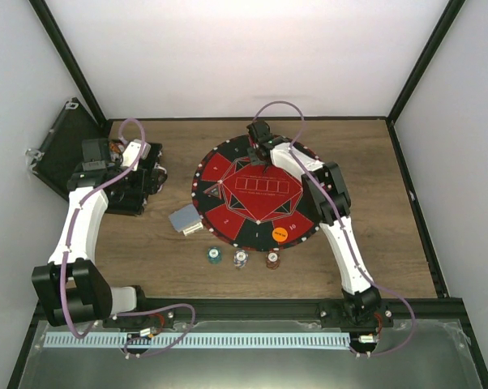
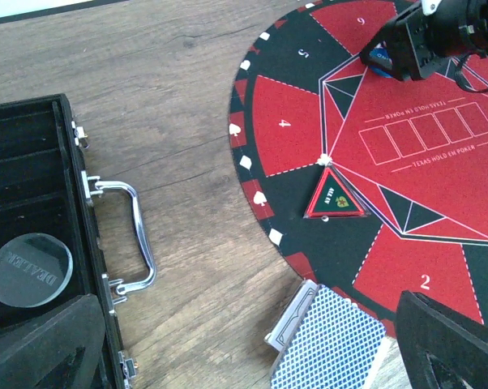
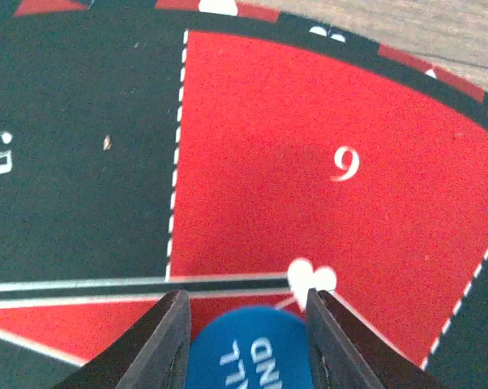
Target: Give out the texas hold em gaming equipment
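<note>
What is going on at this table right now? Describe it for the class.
The right gripper reaches for a blue disc by the section numbered 6 at the far side of the round mat. The left gripper is open beside the black case, holding nothing. A deck of cards lies at the mat's edge, and three chips sit on the wood in front of it.

Your wooden table [image 1: 390, 243] carries a round red-and-black mat [image 1: 216, 174] at its middle; a black case [image 1: 62, 146] lies open by the far left corner; a deck of cards [image 1: 185, 220] rests just off the mat's left rim; three chip stacks [image 1: 241, 259] line up between mat and near edge.
</note>
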{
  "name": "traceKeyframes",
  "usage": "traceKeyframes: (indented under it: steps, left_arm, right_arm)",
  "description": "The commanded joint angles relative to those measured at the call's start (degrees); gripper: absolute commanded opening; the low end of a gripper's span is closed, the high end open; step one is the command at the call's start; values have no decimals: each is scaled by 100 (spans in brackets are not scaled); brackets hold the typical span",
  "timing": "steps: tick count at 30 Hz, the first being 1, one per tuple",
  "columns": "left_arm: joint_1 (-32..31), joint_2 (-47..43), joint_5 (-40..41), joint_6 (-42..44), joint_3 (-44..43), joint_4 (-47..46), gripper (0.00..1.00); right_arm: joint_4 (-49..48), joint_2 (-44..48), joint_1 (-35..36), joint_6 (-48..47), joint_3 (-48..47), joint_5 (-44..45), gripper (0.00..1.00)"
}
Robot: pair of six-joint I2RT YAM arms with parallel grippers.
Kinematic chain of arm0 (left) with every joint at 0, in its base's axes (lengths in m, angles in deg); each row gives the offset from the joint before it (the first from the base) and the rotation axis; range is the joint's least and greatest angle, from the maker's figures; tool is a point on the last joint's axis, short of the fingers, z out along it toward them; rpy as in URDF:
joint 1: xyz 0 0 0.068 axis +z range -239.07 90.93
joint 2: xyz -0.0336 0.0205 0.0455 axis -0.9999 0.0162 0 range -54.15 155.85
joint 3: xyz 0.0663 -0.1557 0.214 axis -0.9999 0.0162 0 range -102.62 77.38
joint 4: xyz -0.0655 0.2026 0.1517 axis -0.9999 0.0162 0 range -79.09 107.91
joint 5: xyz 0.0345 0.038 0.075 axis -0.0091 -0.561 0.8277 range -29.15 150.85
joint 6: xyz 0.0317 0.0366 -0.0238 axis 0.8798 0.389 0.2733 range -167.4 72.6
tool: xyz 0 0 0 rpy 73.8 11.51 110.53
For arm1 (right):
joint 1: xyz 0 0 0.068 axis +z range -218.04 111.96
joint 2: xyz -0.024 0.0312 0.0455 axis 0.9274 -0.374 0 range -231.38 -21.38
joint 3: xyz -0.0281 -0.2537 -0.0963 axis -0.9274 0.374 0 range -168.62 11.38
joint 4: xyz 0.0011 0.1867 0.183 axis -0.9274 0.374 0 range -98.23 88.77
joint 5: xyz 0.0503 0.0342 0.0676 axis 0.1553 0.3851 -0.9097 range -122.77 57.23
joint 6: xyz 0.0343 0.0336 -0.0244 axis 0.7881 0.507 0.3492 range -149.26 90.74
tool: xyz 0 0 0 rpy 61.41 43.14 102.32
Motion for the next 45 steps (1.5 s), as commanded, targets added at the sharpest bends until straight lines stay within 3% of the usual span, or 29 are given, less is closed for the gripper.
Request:
traceKeyframes:
  steps: [1,6,10,18,30,45]
  left_arm:
    - [30,42,-16,92,-136,12,100]
    - [38,106,-19,78,-151,-6,100]
    - [36,95,-43,50,-160,-1,100]
    - [45,-17,-70,77,-170,94,100]
    - [56,-83,-217,42,-148,94,100]
    - [57,-58,-168,50,-330,155,100]
  right_arm:
    - [310,-453,-143,-79,-674,87,41]
    - [406,-407,-167,-112,-924,75,42]
    - [497,211,-33,-74,-577,220,53]
    - [213,2566,758,227,2353,373,61]
    - [397,4737,1754,1773,5795,-285,44]
    - [319,4940,1760,1773,6377,-593,41]
